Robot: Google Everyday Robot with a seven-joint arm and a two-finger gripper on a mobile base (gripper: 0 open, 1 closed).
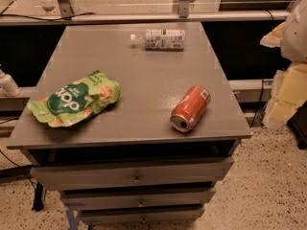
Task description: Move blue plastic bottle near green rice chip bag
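Hanging at the right edge, off the table, the gripper is fully open; the approach is judged not yet begun, with the blue plastic bottle lying sideways at the far edge, needing grasping and carrying near-left to the green rice chip bag.

The gripper hangs at the right edge.
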